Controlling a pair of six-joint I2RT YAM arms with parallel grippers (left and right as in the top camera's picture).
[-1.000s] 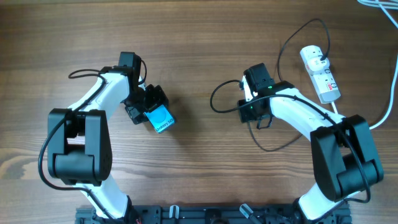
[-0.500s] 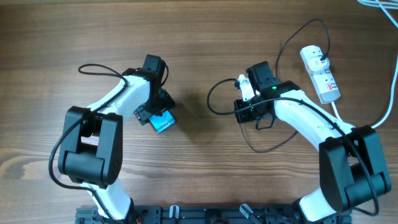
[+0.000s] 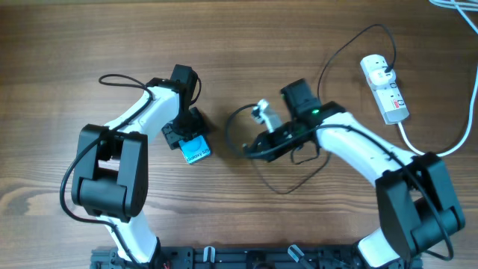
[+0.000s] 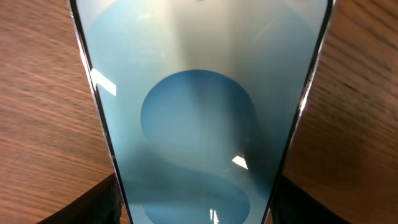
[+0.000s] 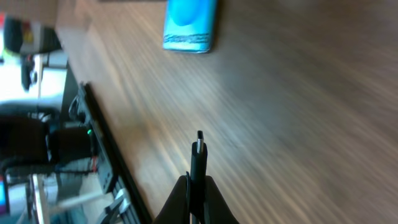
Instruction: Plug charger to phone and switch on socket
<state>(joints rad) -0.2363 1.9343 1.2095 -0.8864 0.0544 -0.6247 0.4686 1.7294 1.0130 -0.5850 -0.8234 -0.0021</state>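
The phone (image 3: 196, 149) with its cyan screen is held by my left gripper (image 3: 181, 136), shut on its upper end, just left of the table's middle. The screen fills the left wrist view (image 4: 199, 118). My right gripper (image 3: 258, 146) is shut on the charger's connector end (image 5: 198, 158), its silver tip pointing toward the phone (image 5: 189, 23), well apart from it. The black charger cable (image 3: 336, 56) loops back to a white plug (image 3: 385, 74) seated in the socket (image 3: 386, 88) at the far right.
The power strip's thick white cord (image 3: 441, 153) runs along the right edge. Slack charger cable (image 3: 287, 183) lies in loops under my right arm. The table's near edge and the robot base rail (image 3: 224, 258) are at the front.
My right gripper has swung left toward the phone with the connector, dragging the cable loop along. My left gripper stayed nearly still.
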